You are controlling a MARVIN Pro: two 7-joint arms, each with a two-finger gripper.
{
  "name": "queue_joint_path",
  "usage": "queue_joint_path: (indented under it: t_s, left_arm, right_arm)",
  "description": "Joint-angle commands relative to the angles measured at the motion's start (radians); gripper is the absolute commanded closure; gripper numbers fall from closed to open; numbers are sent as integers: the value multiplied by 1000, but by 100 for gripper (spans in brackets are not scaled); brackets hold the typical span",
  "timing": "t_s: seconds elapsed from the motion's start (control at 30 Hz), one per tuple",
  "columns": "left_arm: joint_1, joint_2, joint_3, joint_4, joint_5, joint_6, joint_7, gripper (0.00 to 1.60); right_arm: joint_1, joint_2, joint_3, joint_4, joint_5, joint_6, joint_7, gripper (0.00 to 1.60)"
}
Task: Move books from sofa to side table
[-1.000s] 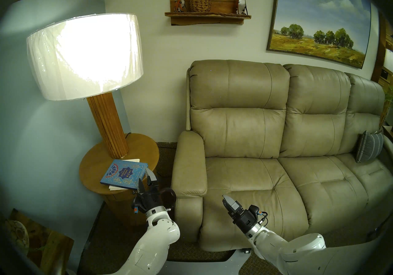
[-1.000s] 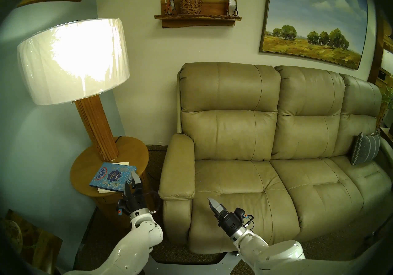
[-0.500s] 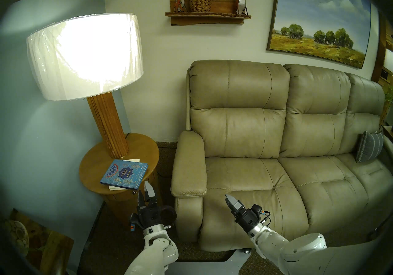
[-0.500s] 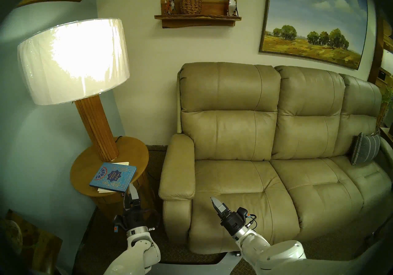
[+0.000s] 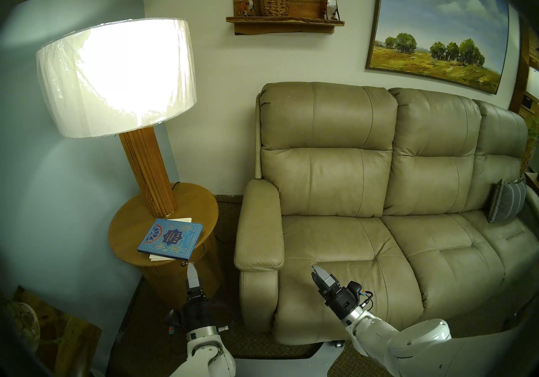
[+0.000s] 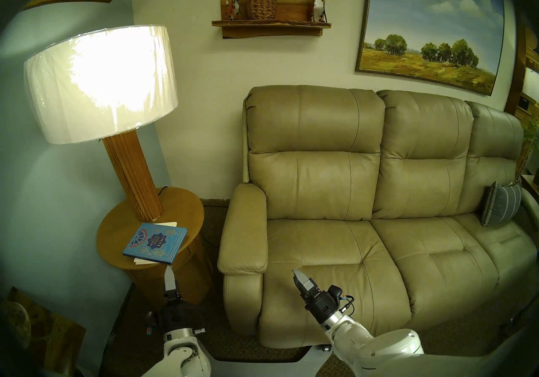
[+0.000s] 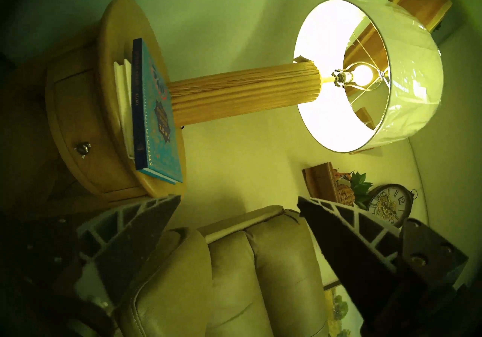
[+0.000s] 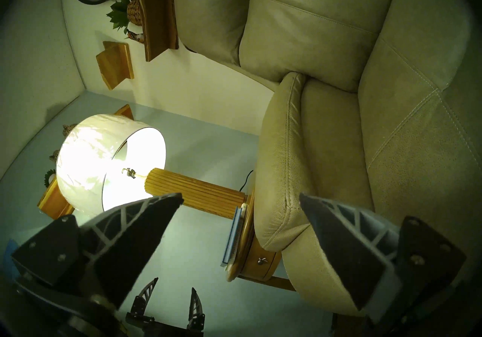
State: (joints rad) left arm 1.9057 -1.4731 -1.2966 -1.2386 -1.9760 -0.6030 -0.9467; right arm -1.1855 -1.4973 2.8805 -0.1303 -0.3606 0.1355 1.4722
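Note:
Two books lie stacked on the round wooden side table (image 5: 122, 239): the blue "Rumi" book (image 5: 170, 239) on top, the cream-white book (image 5: 183, 219) under it, showing only at the corners. In the left wrist view the blue book (image 7: 156, 120) covers the cream one (image 7: 124, 94). My left gripper (image 5: 192, 270) hangs open and empty in front of the table, a little higher than its top and apart from the books. My right gripper (image 5: 317, 270) is open and empty over the front of the tan sofa (image 5: 350, 236). No book lies on the seats.
A lit lamp (image 5: 116, 76) on a thick wooden column (image 5: 151, 175) stands at the back of the table top. The sofa's padded armrest (image 5: 259, 227) rises beside the table, across a narrow carpet gap. A striped cushion (image 5: 506, 204) sits at the sofa's right end.
My left gripper has pulled back from the blue book's near corner and turned edge-on to the head camera. The right gripper has drifted slightly to the right. The books have not moved.

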Motion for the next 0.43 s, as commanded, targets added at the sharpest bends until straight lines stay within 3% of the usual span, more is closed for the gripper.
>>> queue_joint_path:
  t_s: [0.0, 0.4]
  left_arm:
    - [15, -11, -23, -18, -94, 116, -114, 0]
    - [-7, -23, -32, 53, -213, 304, -280, 0]
  right_arm:
    - [18, -6, -1, 14, 30, -18, 11, 0]
    - [18, -3, -1, 28, 60, -43, 11, 0]
